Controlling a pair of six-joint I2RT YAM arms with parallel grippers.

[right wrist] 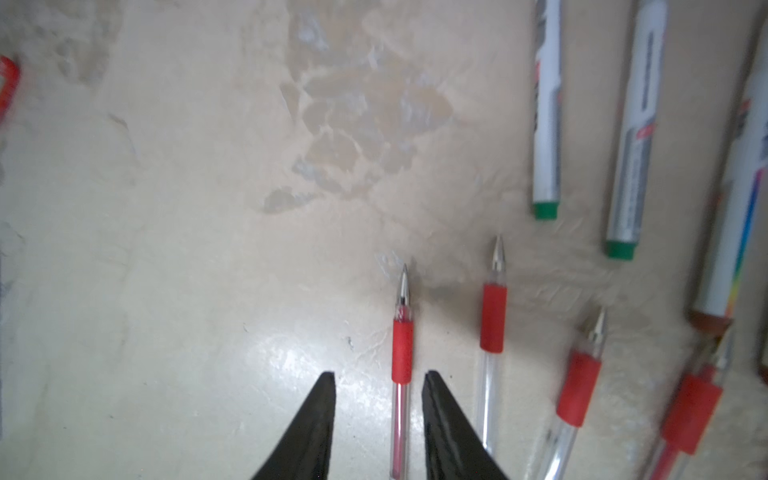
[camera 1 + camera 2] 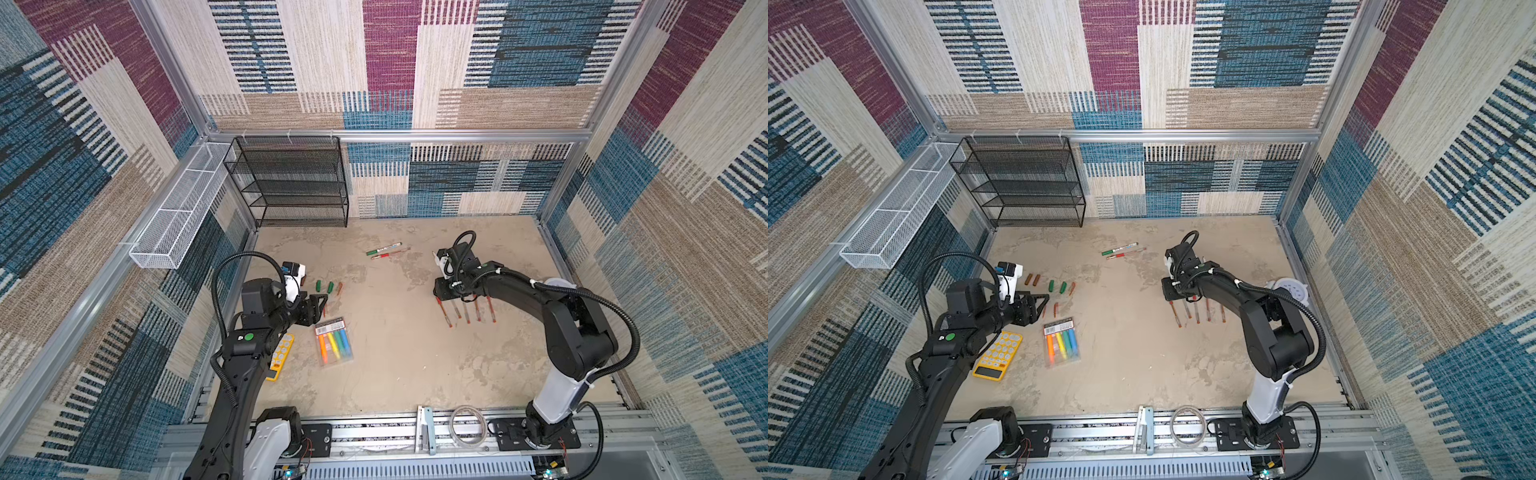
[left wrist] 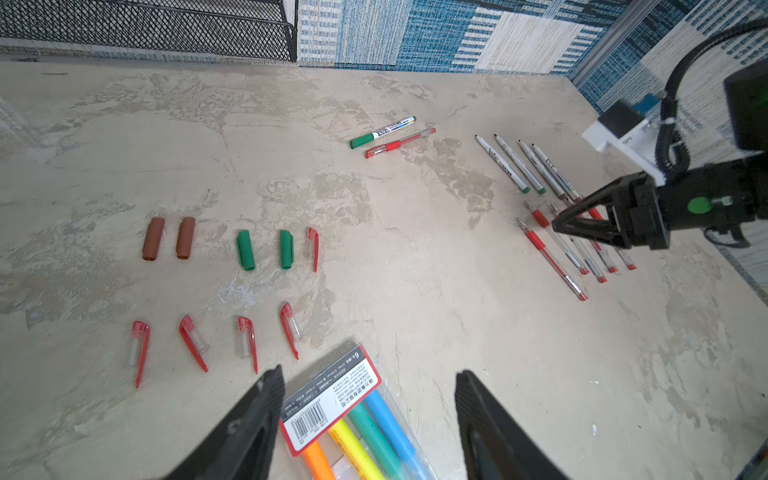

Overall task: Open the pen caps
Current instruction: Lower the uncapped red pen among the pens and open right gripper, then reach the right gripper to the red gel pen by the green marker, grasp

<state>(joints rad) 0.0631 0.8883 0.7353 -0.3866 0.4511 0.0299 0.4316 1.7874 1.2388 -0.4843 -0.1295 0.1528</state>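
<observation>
Red pen (image 1: 402, 345) between parted right fingers (image 1: 316, 424), ungripped

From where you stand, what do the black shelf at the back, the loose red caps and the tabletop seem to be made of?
The black shelf looks like painted metal mesh, matte: you see through its fine grid. The red caps look like glossy plastic, partly clear. The tabletop looks like mottled beige stone or concrete, though it could be a printed laminate.
</observation>
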